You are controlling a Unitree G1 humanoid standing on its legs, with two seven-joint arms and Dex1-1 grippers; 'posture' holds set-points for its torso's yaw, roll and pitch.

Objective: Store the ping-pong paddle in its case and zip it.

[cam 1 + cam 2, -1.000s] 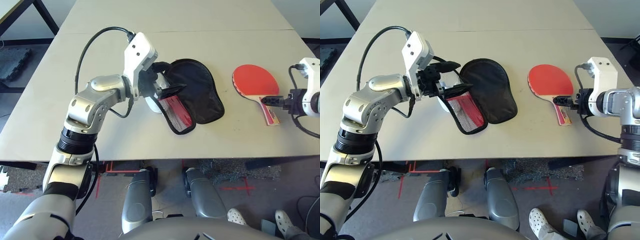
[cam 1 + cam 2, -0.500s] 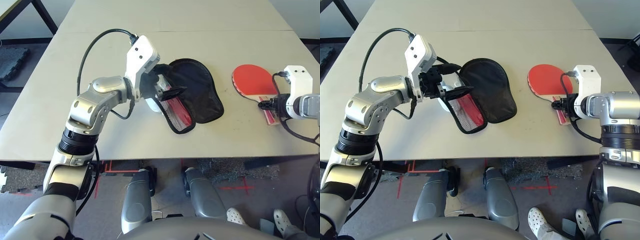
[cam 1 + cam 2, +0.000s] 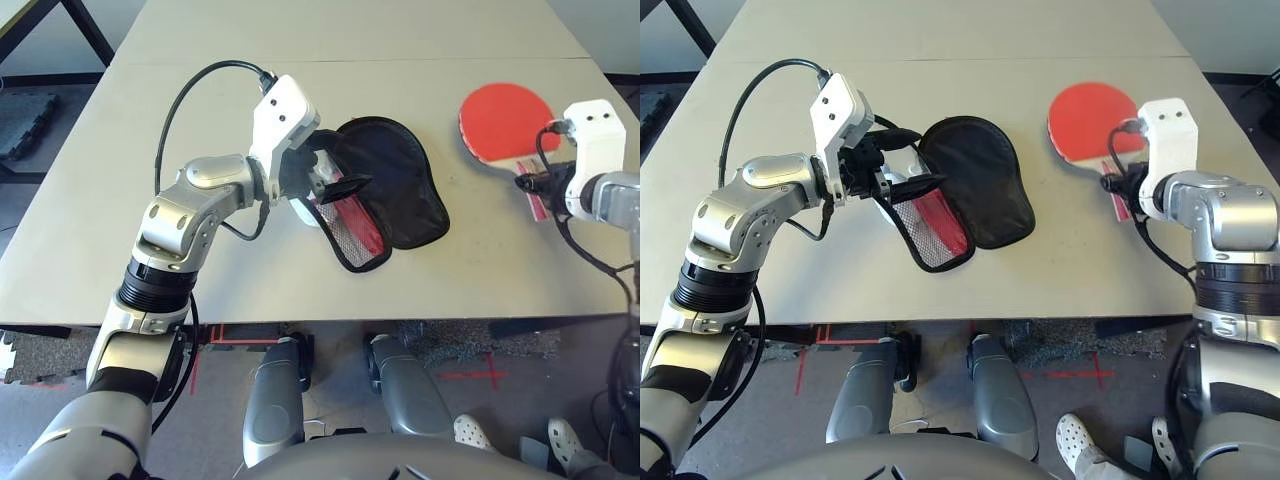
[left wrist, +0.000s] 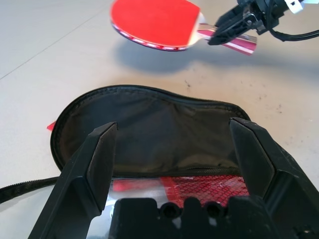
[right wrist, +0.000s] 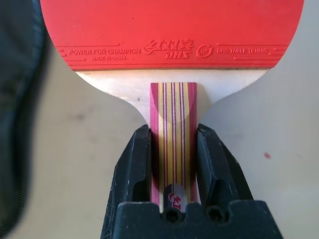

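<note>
The ping-pong paddle (image 3: pixel 505 120) has a red rubber face and a striped wooden handle (image 5: pixel 172 114). It hangs a little above the table on the right. My right gripper (image 5: pixel 172 132) is shut on that handle. The case (image 3: pixel 395 185) lies open in the middle of the table, black lining (image 4: pixel 149 134) up. Its red and mesh flap (image 3: pixel 350 225) is raised on the left side. My left gripper (image 3: pixel 338 160) is at that flap with its fingers (image 4: pixel 99 154) spread wide, open. The flap's edge lies between them.
A white object (image 3: pixel 303 210) sits on the table (image 3: pixel 300 90) under my left gripper, beside the case. The table's front edge runs close below the case. A person's shoes (image 3: pixel 470 432) show on the floor under the table at the right.
My right gripper closed on the paddle's handle and lifted the paddle off the table, carrying it farther back. The left arm and the case have barely moved.
</note>
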